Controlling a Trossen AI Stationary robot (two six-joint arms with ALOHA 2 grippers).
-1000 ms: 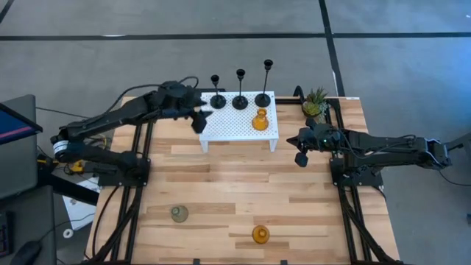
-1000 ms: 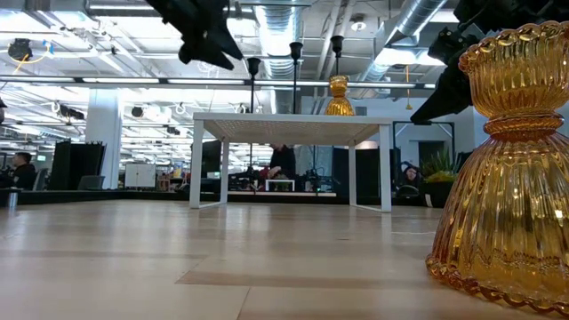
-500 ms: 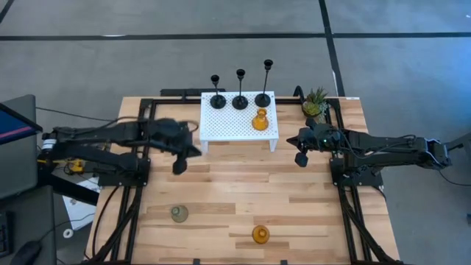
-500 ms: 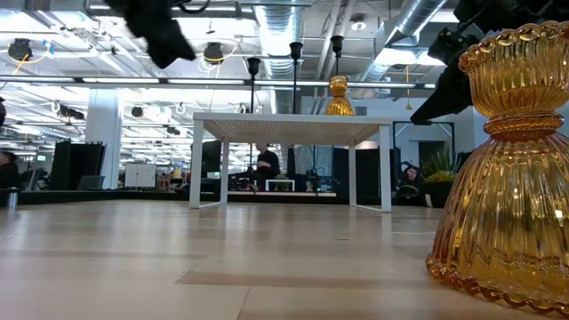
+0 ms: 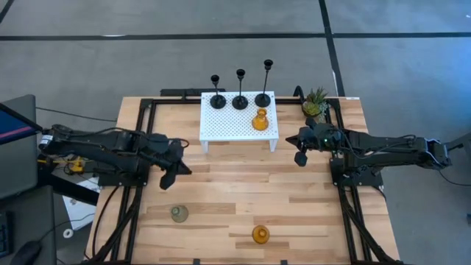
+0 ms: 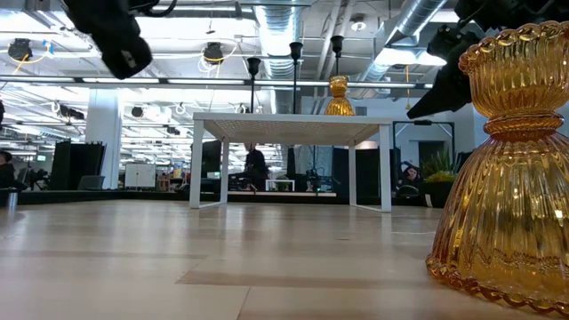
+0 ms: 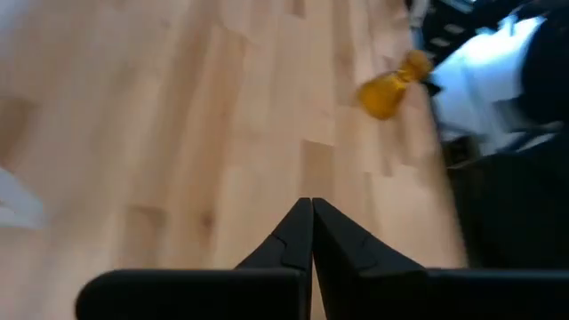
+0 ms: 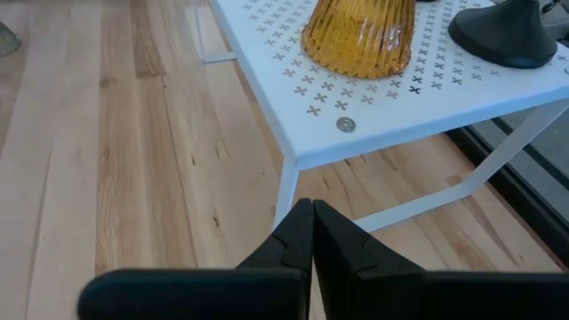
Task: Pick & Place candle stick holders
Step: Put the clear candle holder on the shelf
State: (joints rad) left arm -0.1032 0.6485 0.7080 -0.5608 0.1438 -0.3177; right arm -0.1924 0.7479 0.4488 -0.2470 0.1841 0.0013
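- White stand [image 5: 237, 125] sits at the table's [image 5: 243, 184] 12 o'clock edge. On it: three black holders [image 5: 240, 100] in a row along the far side, stems rising in height from left to right, and one amber holder [image 5: 260, 120] at the stand's right front part.
- Second amber holder [image 5: 260, 235] stands on the bare table at 6 o'clock, near the front edge; in the low view it fills the right side.
- Grey-green holder [image 5: 179, 213] stands on the table at about 7 o'clock, well apart from the second amber one.
- Potted plant [image 5: 315, 104] stands at 1 o'clock, just beside the stand's right end.
- Left gripper [image 5: 166, 179]: fingers pressed together, holding nothing, above the table at 9 o'clock, between the stand and the grey-green holder. Its arm reaches in low from the left edge, stretched nearly flat.
- Right gripper [image 5: 299, 157]: fingers pressed together, empty, hanging just off the stand's right front corner at 3 o'clock. Its arm extends flat from the right edge.
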